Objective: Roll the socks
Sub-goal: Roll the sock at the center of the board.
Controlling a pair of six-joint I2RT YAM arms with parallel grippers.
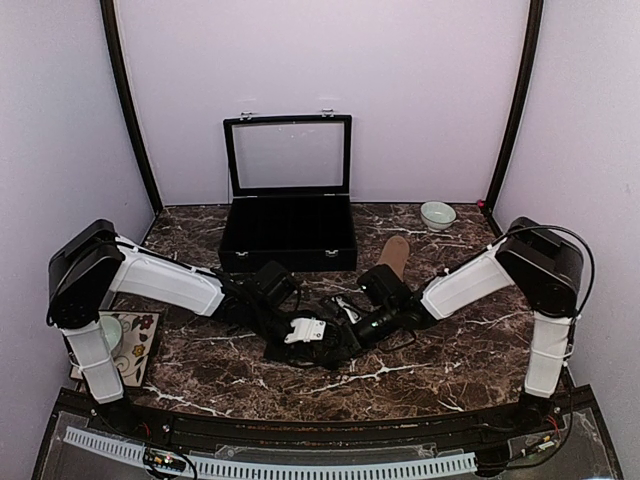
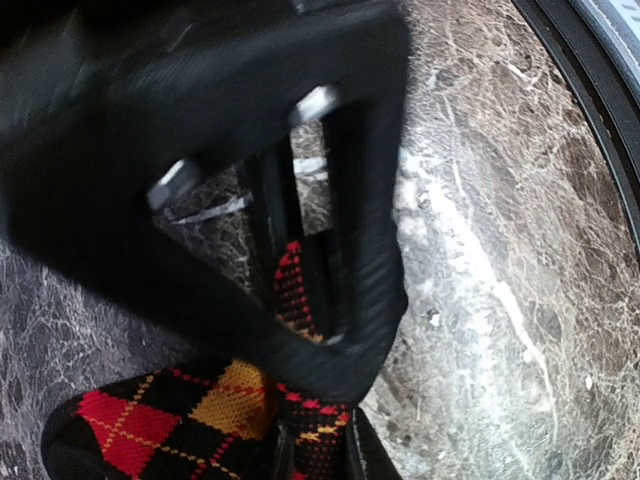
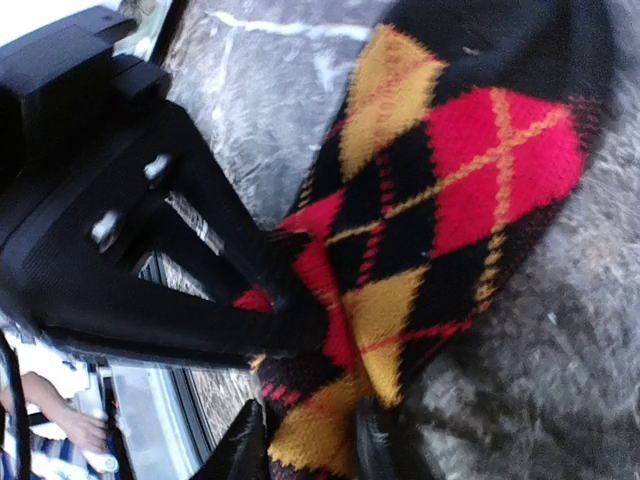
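The black argyle sock (image 3: pixel 460 170) lies on the marble table (image 1: pixel 450 350) between both arms. In the left wrist view a fold of the argyle sock (image 2: pixel 150 420) sits pinched between the fingers of my left gripper (image 2: pixel 315 445), which is shut on it. My right gripper (image 3: pixel 308 445) straddles the sock's yellow end with its jaws slightly apart, a thin gap showing at one finger. The two grippers meet tip to tip at the table's middle (image 1: pixel 325 335). The tan-brown sock (image 1: pixel 393 255) lies flat behind the right wrist, untouched.
A black case (image 1: pixel 290 235) with its glass lid raised stands at the back centre. A small pale bowl (image 1: pixel 437 214) sits at the back right. A patterned mat with a cup (image 1: pixel 125 340) lies by the left arm's base.
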